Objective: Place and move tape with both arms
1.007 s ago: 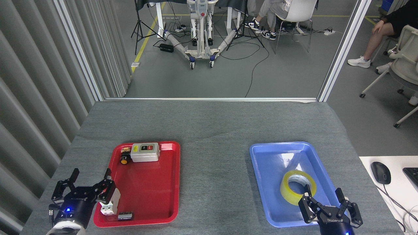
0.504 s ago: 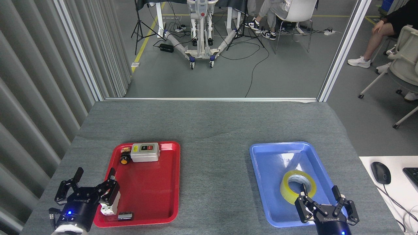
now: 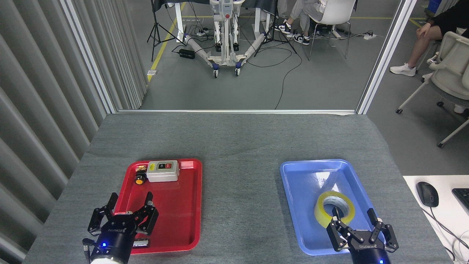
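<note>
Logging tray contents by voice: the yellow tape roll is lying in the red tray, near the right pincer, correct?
Not quite. The head view shows the tape lying in the blue tray, not the red tray. It is indeed near the right pincer.

The wide roll of yellow translucent tape [image 3: 334, 210] lies in the blue plastic tray [image 3: 300, 183]; the black right gripper [image 3: 354, 215] is spread at its near rim

Glossy plastic red tray [image 3: 190, 205] and blue tray [image 3: 296, 183] lie on a matt, felt-like grey table cover [image 3: 238, 146].
</note>
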### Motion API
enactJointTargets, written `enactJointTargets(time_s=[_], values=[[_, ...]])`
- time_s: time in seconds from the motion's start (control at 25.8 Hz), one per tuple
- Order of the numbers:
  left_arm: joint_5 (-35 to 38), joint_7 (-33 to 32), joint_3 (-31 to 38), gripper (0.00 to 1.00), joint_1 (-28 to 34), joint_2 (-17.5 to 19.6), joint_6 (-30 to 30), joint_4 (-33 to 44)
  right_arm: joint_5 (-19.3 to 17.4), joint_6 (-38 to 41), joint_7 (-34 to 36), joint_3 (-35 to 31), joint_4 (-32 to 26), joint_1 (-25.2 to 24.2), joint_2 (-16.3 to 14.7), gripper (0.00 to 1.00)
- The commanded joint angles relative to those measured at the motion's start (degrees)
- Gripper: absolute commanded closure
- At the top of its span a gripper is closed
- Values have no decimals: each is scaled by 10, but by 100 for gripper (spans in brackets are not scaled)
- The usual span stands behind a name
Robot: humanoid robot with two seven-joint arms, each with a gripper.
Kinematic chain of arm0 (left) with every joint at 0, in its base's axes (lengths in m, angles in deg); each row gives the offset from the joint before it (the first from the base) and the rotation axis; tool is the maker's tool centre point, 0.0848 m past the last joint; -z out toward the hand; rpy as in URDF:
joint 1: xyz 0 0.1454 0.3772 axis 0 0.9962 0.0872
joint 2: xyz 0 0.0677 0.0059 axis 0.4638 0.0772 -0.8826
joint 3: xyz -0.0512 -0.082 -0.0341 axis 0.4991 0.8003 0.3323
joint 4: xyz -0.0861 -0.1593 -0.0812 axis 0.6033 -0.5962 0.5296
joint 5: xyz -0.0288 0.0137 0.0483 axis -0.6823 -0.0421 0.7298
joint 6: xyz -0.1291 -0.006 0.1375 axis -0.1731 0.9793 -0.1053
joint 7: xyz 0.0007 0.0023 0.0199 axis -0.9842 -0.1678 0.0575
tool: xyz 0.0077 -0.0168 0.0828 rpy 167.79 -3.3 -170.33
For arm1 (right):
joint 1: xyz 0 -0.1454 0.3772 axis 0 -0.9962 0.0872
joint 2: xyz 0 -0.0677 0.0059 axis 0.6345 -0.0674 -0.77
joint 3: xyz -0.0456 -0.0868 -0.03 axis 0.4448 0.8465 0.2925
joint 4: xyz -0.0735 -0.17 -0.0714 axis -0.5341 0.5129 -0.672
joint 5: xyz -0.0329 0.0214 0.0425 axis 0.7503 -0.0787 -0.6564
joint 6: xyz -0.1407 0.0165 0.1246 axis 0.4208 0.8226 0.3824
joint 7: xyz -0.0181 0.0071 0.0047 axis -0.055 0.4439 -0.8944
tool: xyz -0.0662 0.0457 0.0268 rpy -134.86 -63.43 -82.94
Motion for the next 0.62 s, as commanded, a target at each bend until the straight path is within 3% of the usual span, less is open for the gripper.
enactJointTargets(time_s=[0.0,0.58], values=[[-1,0,-10,1,0,3,-4,-1,0,0,1,0,0,-1,-7,1],[-3,2,-10,1,-5,8,-13,-5,0,0,1,0,0,-6,-9,1]])
